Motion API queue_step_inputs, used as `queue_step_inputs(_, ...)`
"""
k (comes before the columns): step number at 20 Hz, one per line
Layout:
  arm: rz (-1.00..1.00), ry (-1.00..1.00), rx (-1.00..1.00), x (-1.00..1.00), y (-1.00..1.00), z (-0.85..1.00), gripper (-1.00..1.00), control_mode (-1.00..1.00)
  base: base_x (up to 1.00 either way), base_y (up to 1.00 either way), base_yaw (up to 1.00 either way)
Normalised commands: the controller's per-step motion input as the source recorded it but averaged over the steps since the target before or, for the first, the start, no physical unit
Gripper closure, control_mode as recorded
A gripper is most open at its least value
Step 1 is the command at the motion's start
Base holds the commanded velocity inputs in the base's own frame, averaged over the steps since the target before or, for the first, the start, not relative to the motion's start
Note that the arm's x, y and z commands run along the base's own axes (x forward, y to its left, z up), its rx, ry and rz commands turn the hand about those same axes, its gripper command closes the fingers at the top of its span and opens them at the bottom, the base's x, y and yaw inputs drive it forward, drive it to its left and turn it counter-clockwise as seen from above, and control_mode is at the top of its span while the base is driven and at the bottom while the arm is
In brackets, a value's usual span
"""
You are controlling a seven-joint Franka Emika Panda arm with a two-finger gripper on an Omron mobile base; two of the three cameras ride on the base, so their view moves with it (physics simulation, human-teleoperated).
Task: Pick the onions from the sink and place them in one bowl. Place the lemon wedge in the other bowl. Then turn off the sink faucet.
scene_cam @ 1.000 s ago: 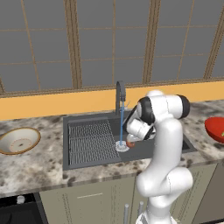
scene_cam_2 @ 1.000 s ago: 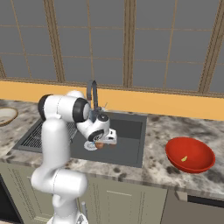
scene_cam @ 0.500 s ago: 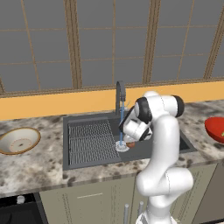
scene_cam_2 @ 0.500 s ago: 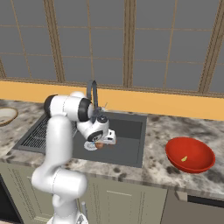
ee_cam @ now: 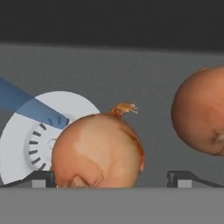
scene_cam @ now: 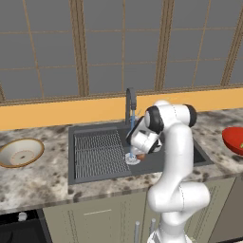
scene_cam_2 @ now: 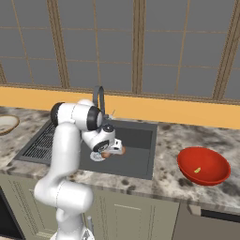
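Note:
Two orange-brown onions lie on the floor of the dark grey sink (scene_cam: pixel 95 163), next to the white drain (ee_cam: pixel 26 140). My gripper (ee_cam: pixel 111 177) is low in the basin and open, one fingertip on each side of the nearer onion (ee_cam: pixel 98 148), the left one right up against it. The second onion (ee_cam: pixel 201 111) sits to its right. From the base views the gripper (scene_cam: pixel 137 153) (scene_cam_2: pixel 108 150) hangs over both onions (scene_cam_2: pixel 119 150). The lemon wedge (scene_cam_2: pixel 198 170) lies in the red bowl (scene_cam_2: pixel 204 166) (scene_cam: pixel 235 140). The beige bowl (scene_cam: pixel 19 152) (scene_cam_2: pixel 7 123) stands on the counter left of the sink.
The sink faucet (scene_cam: pixel 130 102) (scene_cam_2: pixel 99 96) rises behind the basin, and a blue water stream (scene_cam: pixel 133 128) (ee_cam: pixel 30 107) falls onto the drain. A ribbed rack (scene_cam: pixel 97 152) covers the sink's left half. Speckled stone counter (scene_cam_2: pixel 168 140) surrounds the basin.
The arm's elbow has leaned slightly left in the left base view. The hand stays low over the onions, jaws still wide. The onions have not moved.

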Motion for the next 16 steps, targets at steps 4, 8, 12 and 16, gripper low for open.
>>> queue_step_inputs(4,-0.03,0.00,0.00,0.06,0.14,-0.12,-1.00,-1.00,0.00,0.00,0.00)
queue_step_inputs(8,-0.05,0.00,0.00,0.00,0.00,-0.23,-1.00,-1.00,0.00,0.00,0.00)
queue_step_inputs(12,-0.06,0.01,0.00,0.00,0.00,-0.33,1.00,-1.00,0.00,0.00,0.00)
queue_step_inputs(16,-0.04,0.06,0.00,0.00,0.02,-0.24,1.00,-1.00,0.00,0.00,0.00)
